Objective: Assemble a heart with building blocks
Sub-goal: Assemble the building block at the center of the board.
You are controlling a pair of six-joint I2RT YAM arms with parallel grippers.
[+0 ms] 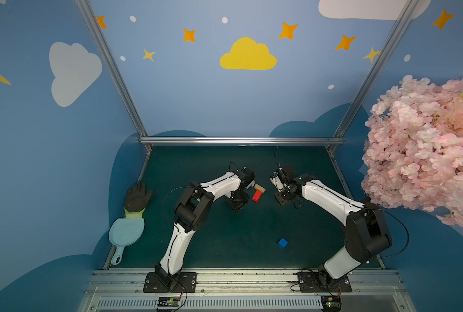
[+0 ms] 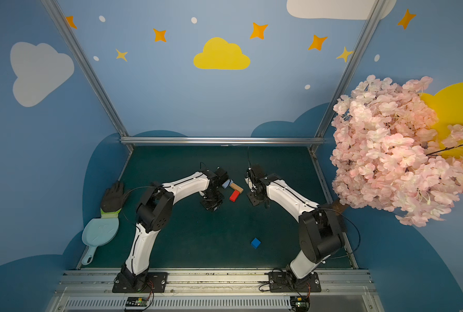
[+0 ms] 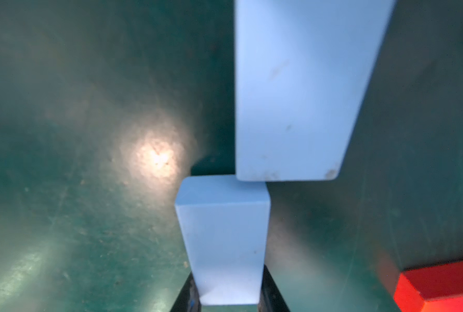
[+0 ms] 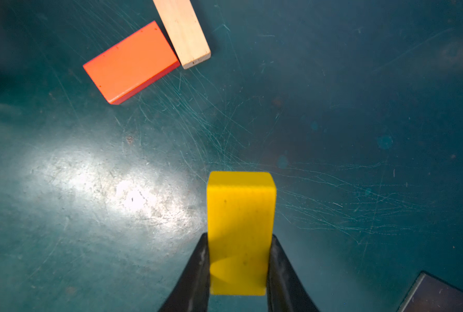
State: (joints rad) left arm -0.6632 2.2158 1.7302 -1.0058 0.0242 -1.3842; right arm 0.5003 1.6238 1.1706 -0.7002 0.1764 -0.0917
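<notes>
Nipped narrow in left gripper (image 3: 229, 286): held light blue block (image 3: 222, 237), long axis straight out from fingers (image 3: 272, 294), far end meeting near corner of 2nd light blue block (image 3: 297, 89) flat on table (image 1: 225, 243); touching or just above, can't tell. Axes approx parallel, 2nd offset toward red block (image 3: 438, 286) side. Nipped likewise in right gripper (image 4: 239, 270): yellow block (image 4: 241, 229), end-out, well apart from red + tan block (image 4: 183, 29), those two touching. Cluster mid table; dark blue cube (image 1: 282, 242) alone nr front edge. Of heart, hardly a start. Prob next: lower, butt ends; left gripper nearer.
</notes>
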